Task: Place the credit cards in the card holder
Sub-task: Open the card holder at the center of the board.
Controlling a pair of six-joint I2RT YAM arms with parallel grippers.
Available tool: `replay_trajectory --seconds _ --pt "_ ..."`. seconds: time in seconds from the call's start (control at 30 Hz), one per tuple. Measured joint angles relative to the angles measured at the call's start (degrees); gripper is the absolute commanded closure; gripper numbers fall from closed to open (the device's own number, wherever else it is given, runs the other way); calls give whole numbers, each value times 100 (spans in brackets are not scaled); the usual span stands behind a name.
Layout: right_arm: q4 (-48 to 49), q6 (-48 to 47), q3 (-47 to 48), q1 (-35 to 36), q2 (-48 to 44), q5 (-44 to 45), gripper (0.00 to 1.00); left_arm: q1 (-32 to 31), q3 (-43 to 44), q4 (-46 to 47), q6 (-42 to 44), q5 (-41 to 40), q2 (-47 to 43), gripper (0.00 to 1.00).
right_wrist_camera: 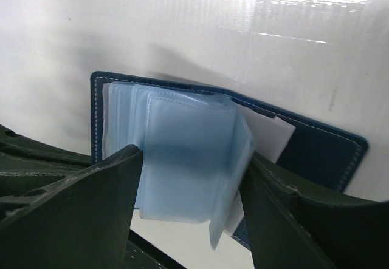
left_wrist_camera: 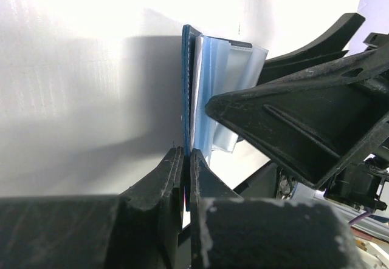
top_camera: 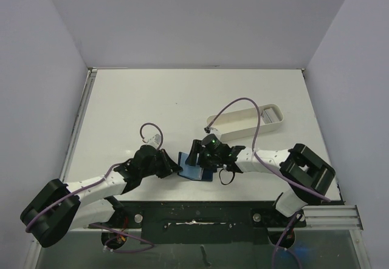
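Observation:
The card holder is a navy-blue wallet lying open near the front middle of the table. My left gripper is shut on the edge of its navy cover, which stands on edge between the fingertips. My right gripper is open over the wallet. Its two fingers straddle the stack of pale blue plastic card sleeves that fan up from the open cover. The right gripper holds nothing. No dark credit card shows in any view.
A long white oval tray lies behind the right arm, right of centre. The black front rail and both arm bases are just in front of the wallet. White walls close in the table at the back and sides.

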Motion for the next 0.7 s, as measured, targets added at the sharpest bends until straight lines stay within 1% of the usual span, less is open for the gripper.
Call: replay_trajectory --seconds 0.2,0.4,0.7 --pt "-546 -70 28 0 -208 376 33 -4 -2 -42 0 -37 -50 100" --pt "-1220 -129 260 31 -234 763 28 -4 -35 -39 -2 -57 -55 100" --pt "-2645 -216 796 267 -313 1526 32 -4 -35 -48 -2 -151 -107 100"
